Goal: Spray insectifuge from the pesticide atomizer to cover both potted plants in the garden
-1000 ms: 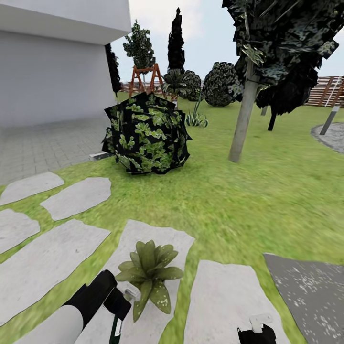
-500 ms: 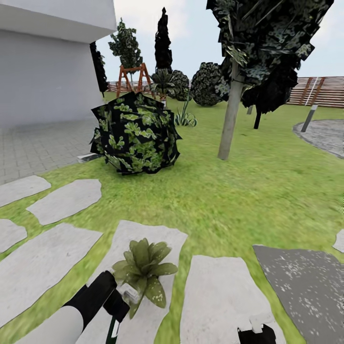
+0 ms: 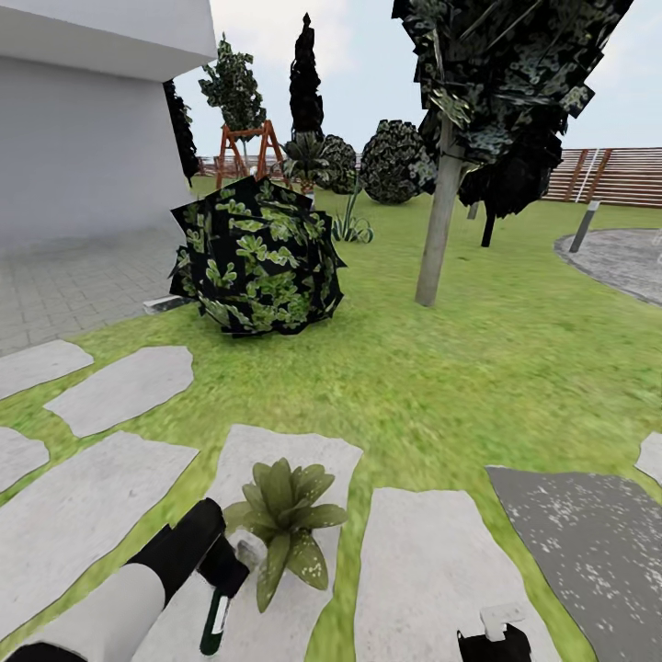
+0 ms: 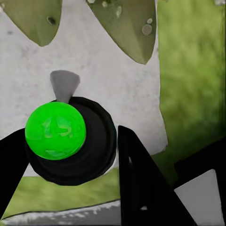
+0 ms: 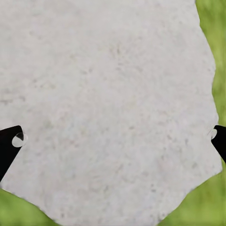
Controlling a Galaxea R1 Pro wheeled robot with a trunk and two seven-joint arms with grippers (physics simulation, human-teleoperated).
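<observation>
From the head view, your left gripper [image 3: 221, 577] holds the pesticide atomizer [image 3: 216, 616] beside the potted plant [image 3: 283, 526]. Left wrist view: jaws closed around its small, light, rigid, likely slippery body [image 4: 70, 141]; grip mid-body. Right wrist view: jaws spread wide, empty, over a stepping stone [image 5: 113, 108].

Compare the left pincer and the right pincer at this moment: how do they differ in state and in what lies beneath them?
The left pincer is shut on the pesticide atomizer; the right pincer is open and holds nothing. The left sits beside the potted plant; the right hangs over a bare stepping stone. Both have black fingers.
</observation>
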